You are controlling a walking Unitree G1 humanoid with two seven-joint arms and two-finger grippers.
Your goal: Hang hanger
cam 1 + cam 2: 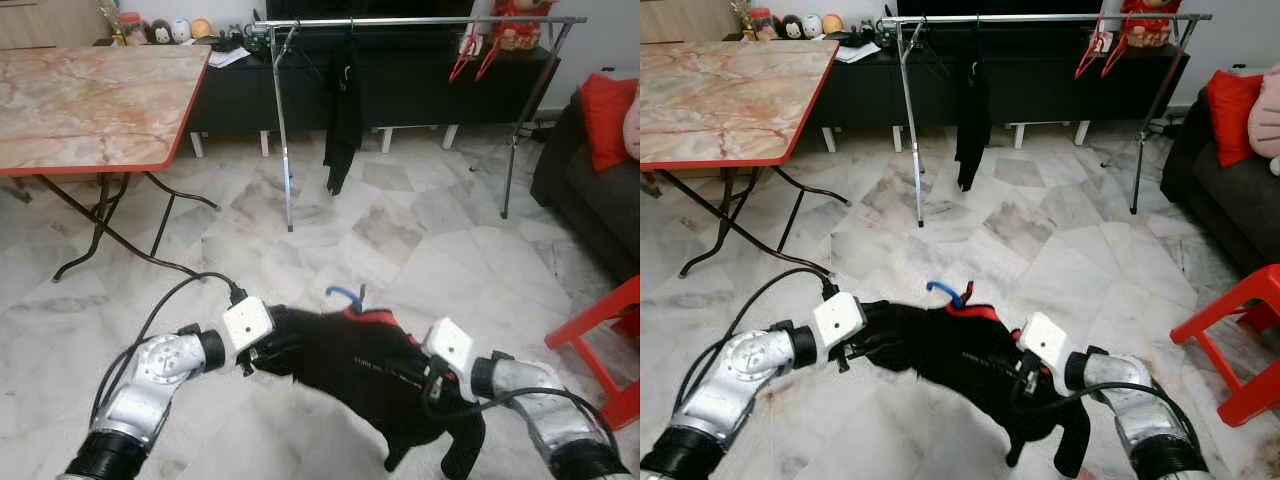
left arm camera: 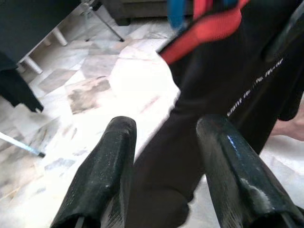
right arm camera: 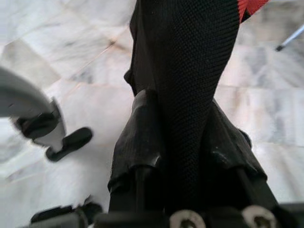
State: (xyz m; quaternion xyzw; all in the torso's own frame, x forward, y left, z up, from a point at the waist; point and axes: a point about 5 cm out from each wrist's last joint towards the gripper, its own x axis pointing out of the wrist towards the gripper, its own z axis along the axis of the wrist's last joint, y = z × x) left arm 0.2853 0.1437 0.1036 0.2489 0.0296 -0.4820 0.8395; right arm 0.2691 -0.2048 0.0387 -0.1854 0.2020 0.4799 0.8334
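A black shirt with a red collar sits on a blue hanger; the hanger's hook sticks up above the collar. The shirt hangs in the air low over the marble floor, held by my right gripper only. My left gripper is open around the shirt's left end, and in the left wrist view its fingers stand a little apart with black cloth between them. My right gripper is shut on the shirt's right side, with the fabric pinched between its fingers. The metal clothes rack stands farther ahead.
Black trousers and red hangers hang on the rack. A folding table with a marble top stands at the left. A dark sofa and a red stool are at the right. A black cabinet lines the back wall.
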